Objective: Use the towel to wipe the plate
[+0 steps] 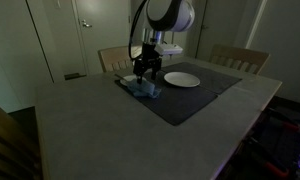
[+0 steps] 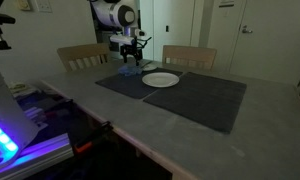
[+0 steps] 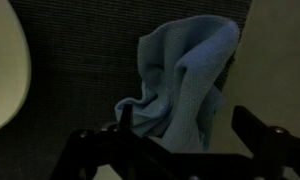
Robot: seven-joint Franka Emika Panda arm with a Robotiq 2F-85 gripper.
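gripper [image 3: 182, 122]: fingers spread wide, clamping nothing | towel [image 3: 185, 70]: blue, bunched directly beneath the gripper, between its fingers | plate [image 1: 182, 79]: white, off to one side, clear of the towel | mat [image 1: 205, 98]: dark, under both

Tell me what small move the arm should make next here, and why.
Probably lower a little and close on the blue towel. In the wrist view the gripper looks open, its fingers standing to either side of the crumpled towel, which lies on the dark mat and is not yet gripped. The white plate sits just beside it, so the grasp should come first.
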